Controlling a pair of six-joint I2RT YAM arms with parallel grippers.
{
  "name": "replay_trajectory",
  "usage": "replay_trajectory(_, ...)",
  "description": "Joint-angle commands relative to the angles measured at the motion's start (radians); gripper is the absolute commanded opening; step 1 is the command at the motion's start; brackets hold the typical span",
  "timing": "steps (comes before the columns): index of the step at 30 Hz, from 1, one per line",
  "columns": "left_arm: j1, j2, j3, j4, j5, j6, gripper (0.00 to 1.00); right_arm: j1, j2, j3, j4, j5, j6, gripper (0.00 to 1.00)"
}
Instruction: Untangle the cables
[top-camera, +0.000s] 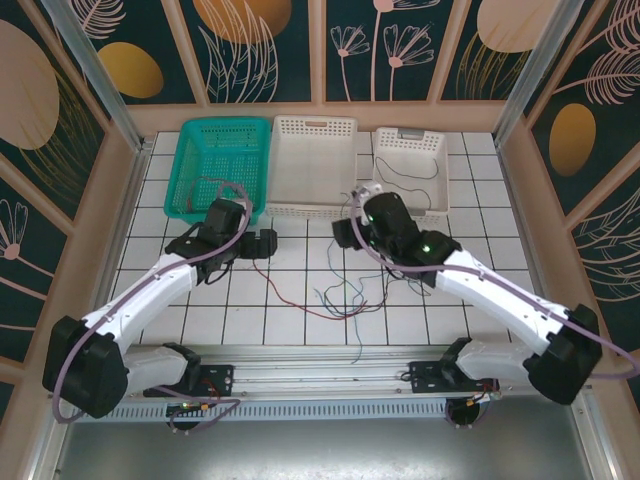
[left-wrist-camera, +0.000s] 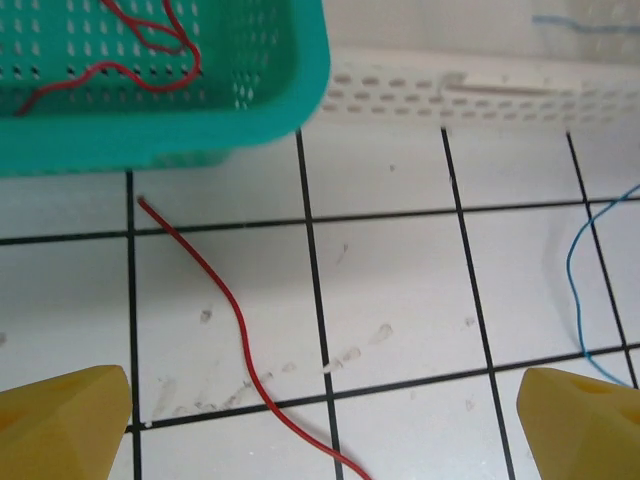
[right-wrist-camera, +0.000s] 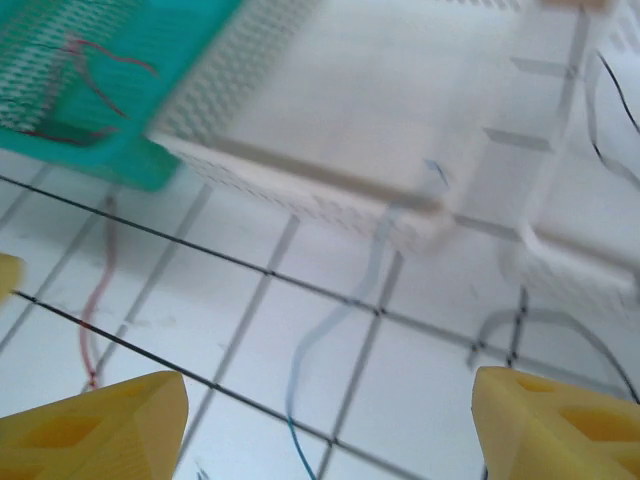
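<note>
Cables (top-camera: 340, 300) lie tangled at lower centre of the tabletop (top-camera: 480, 200). A red cable (left-wrist-camera: 241, 330) slants from upper left to the bottom edge, cut off there. The left gripper (left-wrist-camera: 325, 420) gapes wide, empty. The right gripper (right-wrist-camera: 330, 425) is open and empty over a blurred blue cable (right-wrist-camera: 292, 380).

Left wrist view: red cable (left-wrist-camera: 235, 320) is running out past the lower edge, centre; blue cable (left-wrist-camera: 572, 280) is leaving by the right edge; teal basket (left-wrist-camera: 200, 110) is being cropped top and left; left pincer (left-wrist-camera: 325, 425) is being cut off at both lower corners.
Right wrist view: white basket (right-wrist-camera: 330, 190) and blue strand (right-wrist-camera: 300, 370) are smearing with blur.
Top view: cable tangle (top-camera: 345, 295), lower centre, is reading too small to separate strands.
</note>
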Motion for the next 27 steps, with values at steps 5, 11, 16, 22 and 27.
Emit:
replay_trajectory(5,-0.014,0.018,0.004,-0.018,-0.003,-0.023,0.99,-0.07,-0.092,-0.228,-0.041,0.011,0.262,0.73)
replay_trajectory(11,-0.03,0.031,0.002,-0.03,-0.03,-0.012,0.99,-0.084,-0.047,-0.316,0.014,-0.03,0.339,0.7)
replay_trajectory(16,-0.032,0.038,-0.005,-0.033,-0.04,-0.002,0.98,-0.086,-0.006,-0.386,0.072,-0.063,0.372,0.66)
replay_trajectory(22,-0.033,0.055,0.003,-0.032,-0.038,0.007,0.98,-0.089,0.051,-0.377,0.132,-0.049,0.356,0.59)
replay_trajectory(27,-0.034,0.06,-0.002,-0.036,-0.045,0.012,0.98,-0.103,0.091,-0.345,0.138,-0.01,0.322,0.38)
